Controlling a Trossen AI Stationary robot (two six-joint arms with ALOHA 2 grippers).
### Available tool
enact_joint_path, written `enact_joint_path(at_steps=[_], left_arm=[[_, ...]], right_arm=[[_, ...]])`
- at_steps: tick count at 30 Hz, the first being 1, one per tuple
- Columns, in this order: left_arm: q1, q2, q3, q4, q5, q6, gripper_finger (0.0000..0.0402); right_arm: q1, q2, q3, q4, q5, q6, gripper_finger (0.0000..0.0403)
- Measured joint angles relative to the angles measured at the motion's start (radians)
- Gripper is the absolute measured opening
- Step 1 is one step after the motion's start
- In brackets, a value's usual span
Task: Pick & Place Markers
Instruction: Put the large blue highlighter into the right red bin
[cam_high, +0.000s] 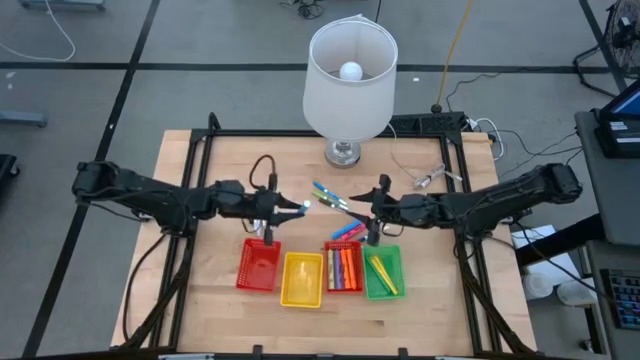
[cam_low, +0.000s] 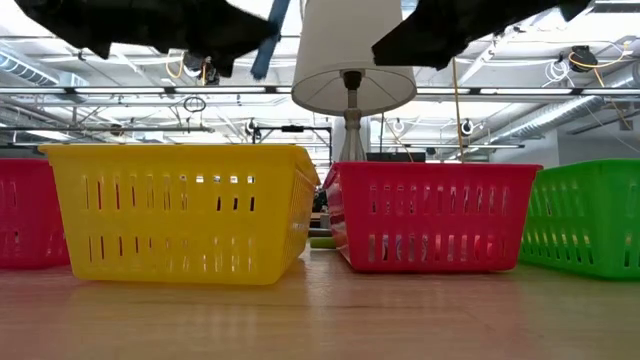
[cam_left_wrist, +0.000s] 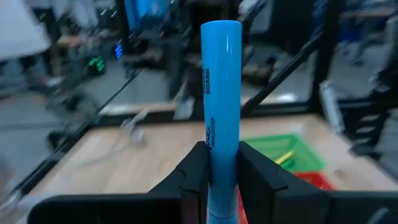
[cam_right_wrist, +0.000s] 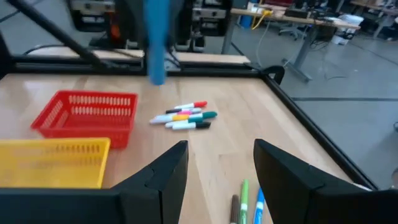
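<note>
Four rectangular plastic mesh trays stood in a row along the near edge of the pale wooden tabletop (cam_high: 200, 300), and they showed the sorting partly done: the red tray at the left end (cam_high: 258, 265) and the yellow tray beside it (cam_high: 302, 280) looked empty from above, while the second red tray (cam_high: 343, 267) already held a row of orange, red and purple markers (cam_high: 343, 266) and the green tray at the right end (cam_high: 383, 272) held yellow and green markers (cam_high: 381, 273). Just behind the trays, the left tool (cam_high: 268, 206) hung above the tabletop with its fingers clamped on a light-blue highlighter marker (cam_left_wrist: 221, 99), which stood upright between them in the left wrist view. The right tool (cam_right_wrist: 215, 167) hovered above the far ends of the second red tray and the green tray, its fingers apart and holding nothing. A few loose markers (cam_high: 347, 231) lay on the wood just behind those two trays, and a small cluster of white and coloured markers (cam_high: 330, 196) lay between the two tools, a little farther back. Judging by this, roughly half the job remained: the carried highlighter was not yet placed, and the loose groups were not yet picked up. Beyond them, at the far edge, stood a table lamp with a white drum shade and a metal base (cam_high: 349, 75).
</note>
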Motion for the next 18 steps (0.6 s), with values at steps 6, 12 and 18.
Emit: enact_joint_path(at_steps=[6, 12, 18], left_arm=[[-0.022, 0.083, 0.038, 0.032, 0.041, -0.002, 0.0063], [-0.057, 0.119, 0.039, 0.018, 0.025, 0.029, 0.0063], [-0.056, 0.119, 0.040, 0.015, 0.015, 0.030, 0.0063]], right_arm=[[-0.043, 0.144, 0.000, 0.240, -0.078, -0.072, 0.0171], [-0.063, 0.223, 0.000, 0.437, -0.193, -0.072, 0.0171], [-0.030, 0.255, 0.000, 0.582, -0.317, -0.081, 0.0171]])
